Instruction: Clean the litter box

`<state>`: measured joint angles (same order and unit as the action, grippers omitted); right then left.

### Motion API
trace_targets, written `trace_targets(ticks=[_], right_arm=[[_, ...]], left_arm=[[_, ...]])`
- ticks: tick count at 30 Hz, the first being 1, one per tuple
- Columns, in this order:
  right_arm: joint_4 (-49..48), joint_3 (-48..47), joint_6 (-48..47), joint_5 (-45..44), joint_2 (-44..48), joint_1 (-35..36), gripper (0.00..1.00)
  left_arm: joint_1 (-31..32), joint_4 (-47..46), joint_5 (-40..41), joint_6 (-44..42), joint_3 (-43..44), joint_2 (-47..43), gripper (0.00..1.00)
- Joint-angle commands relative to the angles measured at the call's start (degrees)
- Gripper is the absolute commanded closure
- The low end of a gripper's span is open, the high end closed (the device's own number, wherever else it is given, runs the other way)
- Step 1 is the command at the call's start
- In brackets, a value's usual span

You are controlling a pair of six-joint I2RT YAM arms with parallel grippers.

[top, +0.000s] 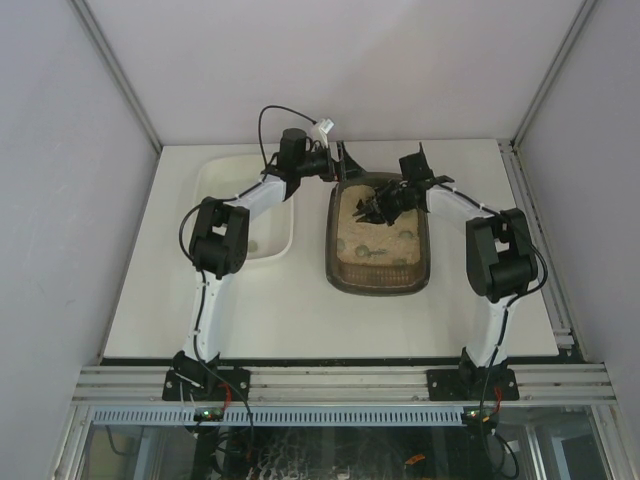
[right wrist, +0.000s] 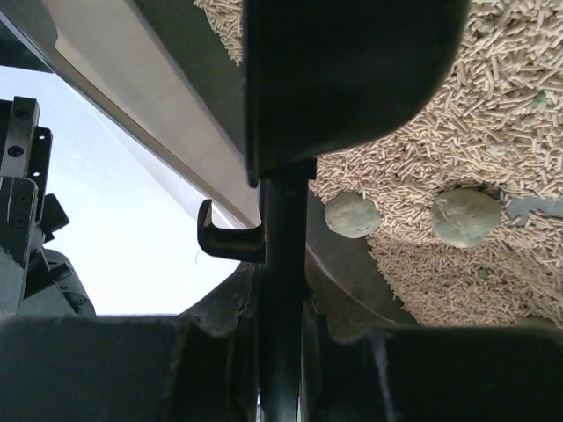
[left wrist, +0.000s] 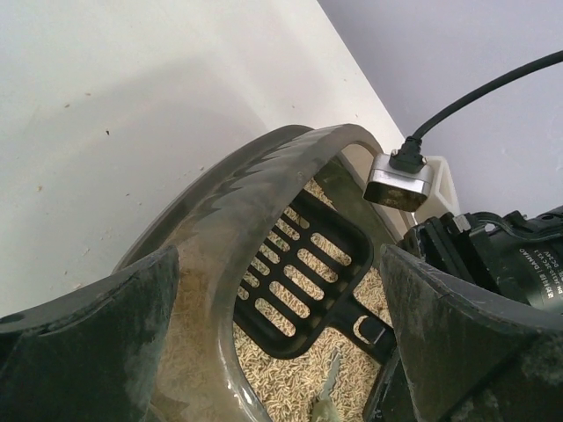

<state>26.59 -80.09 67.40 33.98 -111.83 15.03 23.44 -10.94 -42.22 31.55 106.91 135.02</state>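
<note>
The dark brown litter box (top: pixel 380 240) with beige litter sits mid-table; its rim (left wrist: pixel 211 255) also shows in the left wrist view. My left gripper (top: pixel 342 165) is open at the box's far left corner, its jaws (left wrist: pixel 277 352) straddling the rim with a gap on the inner side. My right gripper (top: pixel 395 200) is shut on the handle (right wrist: pixel 281 264) of a black slotted scoop (left wrist: pixel 299 272), whose head rests on the litter at the far end. Two grey-green clumps (right wrist: pixel 352 215) (right wrist: pixel 464 217) lie on the litter beside the scoop, and one of them shows in the left wrist view.
A white rounded tub (top: pixel 245 205) stands left of the litter box, partly under my left arm. Grey walls enclose the table at the back and sides. A camera and its cable are mounted on my left wrist.
</note>
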Motion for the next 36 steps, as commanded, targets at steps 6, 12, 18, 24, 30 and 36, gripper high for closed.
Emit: trace_targets(ticks=[6, 12, 18, 24, 30, 36], right_arm=[[-1.9, 5.3, 0.2, 2.2, 5.5, -2.1, 1.00], [-1.5, 8.4, -2.1, 4.8, 8.5, -3.4, 1.00], [-2.9, 10.7, -3.0, 7.1, 8.2, -3.5, 1.00], [-2.5, 11.0, -5.2, 7.7, 8.5, -3.7, 1.00], [-8.6, 13.5, -10.4, 11.3, 8.9, -4.6, 1.00], [-21.0, 22.6, -10.2, 14.9, 9.4, -5.9, 1.00]], left_arm=[[1.8, -2.1, -6.4, 4.5, -4.0, -5.9, 0.02], [1.7, -1.8, -6.8, 4.4, -4.3, -7.3, 0.02], [1.8, -2.0, -6.8, 5.2, -5.0, -7.0, 0.02], [1.7, -1.9, -6.7, 4.3, -6.0, -7.6, 0.02], [1.7, -1.9, -6.6, 4.0, -6.5, -7.9, 0.02], [1.2, -1.9, -6.7, 3.9, -7.5, -8.7, 0.03]])
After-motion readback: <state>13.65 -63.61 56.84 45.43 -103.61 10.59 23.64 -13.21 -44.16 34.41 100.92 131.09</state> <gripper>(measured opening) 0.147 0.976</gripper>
